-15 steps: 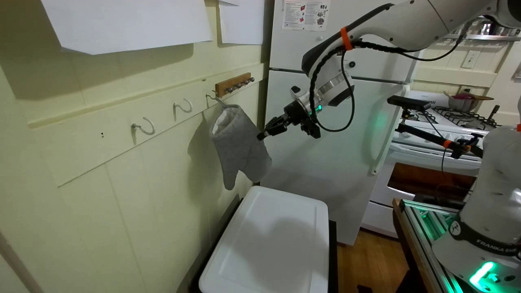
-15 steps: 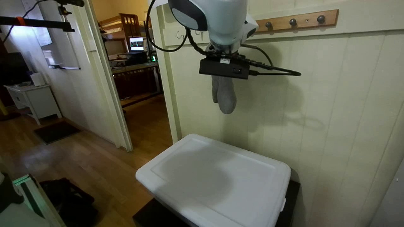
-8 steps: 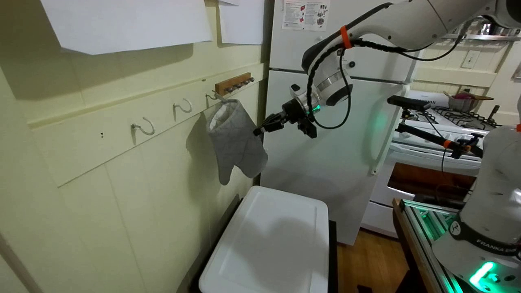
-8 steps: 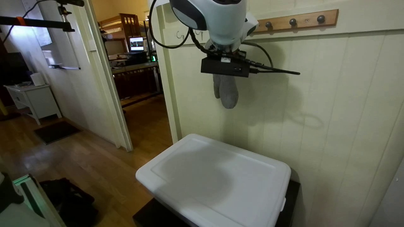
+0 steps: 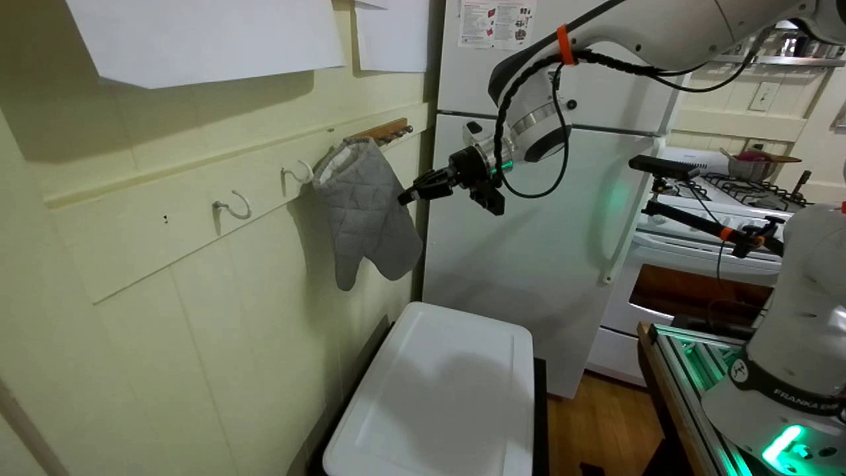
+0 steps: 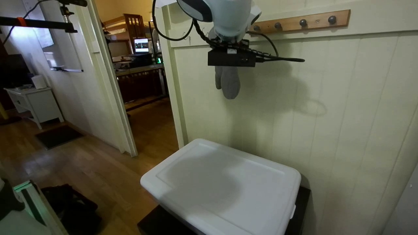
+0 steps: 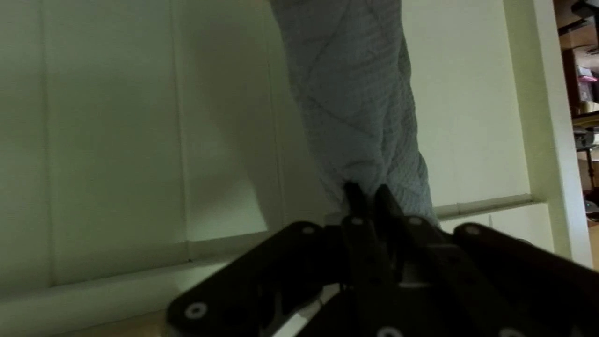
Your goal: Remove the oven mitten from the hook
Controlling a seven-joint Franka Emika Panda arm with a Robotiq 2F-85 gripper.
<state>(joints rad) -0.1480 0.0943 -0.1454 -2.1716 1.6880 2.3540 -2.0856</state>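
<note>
Oven mitten, quilted grey, hangs by the wall, higher than the white bin, pinched in the nearly closed tool; whether it's off its hidden hook, I can't tell.

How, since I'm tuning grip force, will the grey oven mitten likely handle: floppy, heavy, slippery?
The oven mitten will probably bend and sway: its quilted cloth creases where the gripper pinches it. It looks light for its size, since the open end suggests a hollow fabric sleeve. Slipping seems unlikely, as the weave looks textured, not slick.
</note>
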